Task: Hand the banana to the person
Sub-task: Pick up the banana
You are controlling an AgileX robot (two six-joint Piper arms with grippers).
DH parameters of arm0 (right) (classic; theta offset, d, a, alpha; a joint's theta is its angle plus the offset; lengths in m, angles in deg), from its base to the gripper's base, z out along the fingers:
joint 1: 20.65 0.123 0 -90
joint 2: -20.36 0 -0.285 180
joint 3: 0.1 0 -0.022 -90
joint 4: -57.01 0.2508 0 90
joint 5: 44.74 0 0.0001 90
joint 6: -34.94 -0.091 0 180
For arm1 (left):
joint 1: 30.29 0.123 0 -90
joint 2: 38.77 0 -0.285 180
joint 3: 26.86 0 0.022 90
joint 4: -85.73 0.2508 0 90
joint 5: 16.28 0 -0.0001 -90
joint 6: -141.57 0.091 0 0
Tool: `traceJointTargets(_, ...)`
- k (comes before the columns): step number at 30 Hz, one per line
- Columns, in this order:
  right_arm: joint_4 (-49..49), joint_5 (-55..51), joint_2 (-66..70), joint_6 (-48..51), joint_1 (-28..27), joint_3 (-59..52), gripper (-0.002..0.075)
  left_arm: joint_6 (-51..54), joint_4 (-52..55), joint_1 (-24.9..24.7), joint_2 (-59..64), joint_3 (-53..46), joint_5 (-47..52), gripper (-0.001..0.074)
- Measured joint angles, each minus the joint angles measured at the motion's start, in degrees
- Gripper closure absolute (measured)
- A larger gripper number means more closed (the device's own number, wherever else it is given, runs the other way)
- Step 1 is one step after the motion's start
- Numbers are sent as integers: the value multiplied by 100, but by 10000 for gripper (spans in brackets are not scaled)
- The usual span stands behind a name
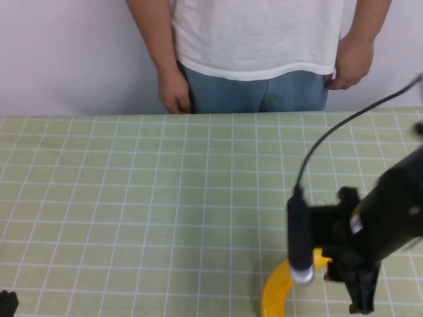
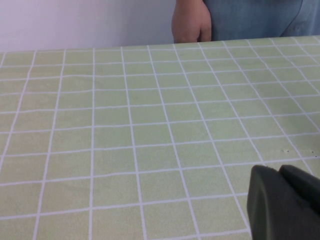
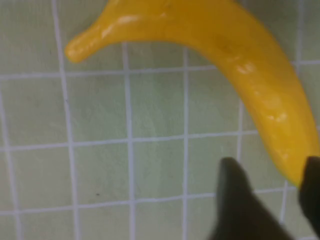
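Note:
The yellow banana (image 1: 276, 290) lies on the green gridded table (image 1: 132, 198) at the near right edge, partly hidden by my right arm. In the right wrist view the banana (image 3: 240, 65) curves across the cloth. My right gripper (image 3: 272, 175) is open just above it, both fingers off to the banana's right, not closed on it. In the high view the right gripper (image 1: 360, 294) points down beside the banana. The person (image 1: 258, 39), in a white T-shirt and jeans, stands behind the far edge with both hands hanging down. My left gripper (image 2: 281, 172) is shut and empty, low over the cloth.
The table's far edge (image 1: 211, 113) runs just in front of the person. The person's hand (image 2: 190, 22) hangs at that edge in the left wrist view. A black cable (image 1: 344, 125) arcs over the right side of the table. The left arm (image 1: 6, 304) sits at the near left corner.

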Motion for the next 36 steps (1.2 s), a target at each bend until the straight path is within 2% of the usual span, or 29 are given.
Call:
traceJointTargets(1,-119,145,89,0,30,0,293,0,0,0,0,0,0,739)
traceJointTargets(3,-368,446,238,0,71,0,211,0,0,0,0,0,0,739)
traceJointTargets(10,-1323,852,766,-13,93,0,222,0,0,0,0,0,0,739)
traceJointTargets(17,-1713,1271,1306,-180,93,0,222,0,0,0,0,0,0,739)
traceJointTargets(21,-2097,1500,1621,-841,93,0,230,0,0,0,0,0,0,739)
traceJointTargets(23,-2209,1600,1762,-1173,93,0,280,0,0,0,0,0,0,739)
traceJointTargets(24,-2257,1614,1783,-1318,96,0,338,0,0,0,0,0,0,739)
traceJointTargets(25,-2294,1614,1799,-1430,96,0,424,0,0,0,0,0,0,739)
traceJointTargets(27,-2324,1493,1766,-1538,96,0,652,0,0,0,0,0,0,739)
traceJointTargets(28,-2260,1380,1719,-1559,96,0,732,0,0,0,0,0,0,739)
traceJointTargets(36,-1605,1157,688,-1559,106,0,732,0,0,0,0,0,0,739)
